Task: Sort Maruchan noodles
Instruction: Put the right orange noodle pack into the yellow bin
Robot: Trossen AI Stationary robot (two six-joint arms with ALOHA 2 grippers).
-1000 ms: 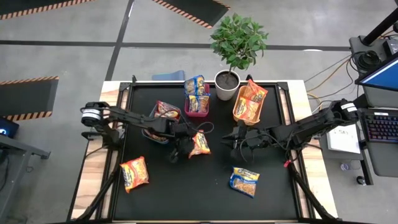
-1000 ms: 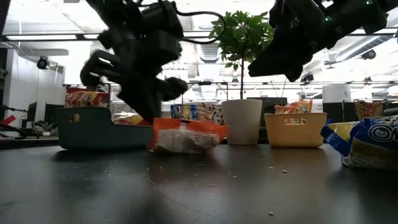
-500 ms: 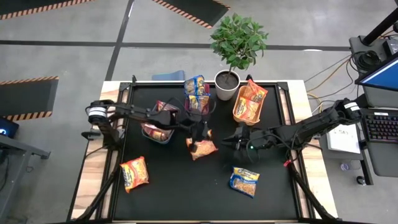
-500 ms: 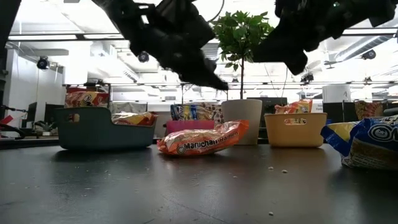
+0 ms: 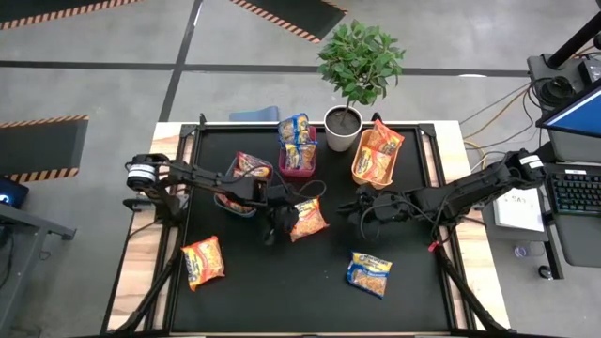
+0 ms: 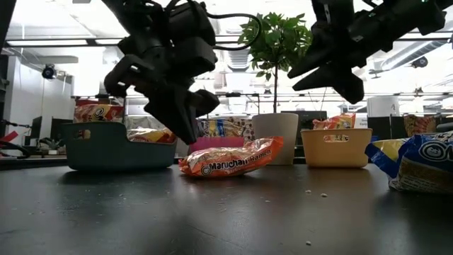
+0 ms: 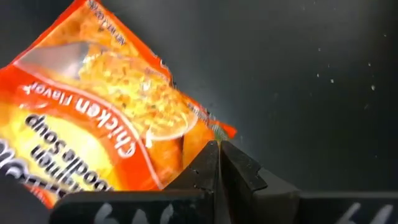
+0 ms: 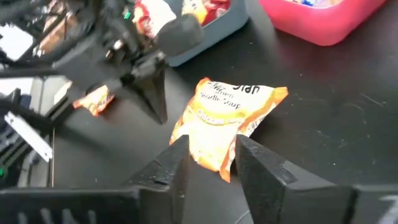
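- On the black table (image 5: 244, 291), both dark arms reach in from the sides toward the middle; in the low view their bodies block much of the room behind and the upper parts are cut off by the frame.
- Along the far edge stands a potted plant (image 5: 357, 58), with a teal bin (image 6: 113, 145), a pink bin (image 5: 299, 158) and an orange bin (image 5: 374, 161) beside it. Each bin holds packets, but their prints are too small to read from above.
- The orange packet (image 5: 306, 219), the one marked Maruchan in the low view, lies flat on the table near the middle, in front of the pink bin, between the two grippers.
- Another orange packet (image 5: 202, 262) lies at the near left, well apart; a blue-yellow packet (image 5: 368, 273) lies at the near right, partly cut off in the low view.
- The left gripper (image 7: 219, 163) sits just beside the central packet's edge with its fingers pressed together; whether the tips touch the wrapper cannot be told.
- The right gripper (image 8: 210, 163) hovers on the packet's other side, fingers spread, holding nothing; the packet shows through the gap.
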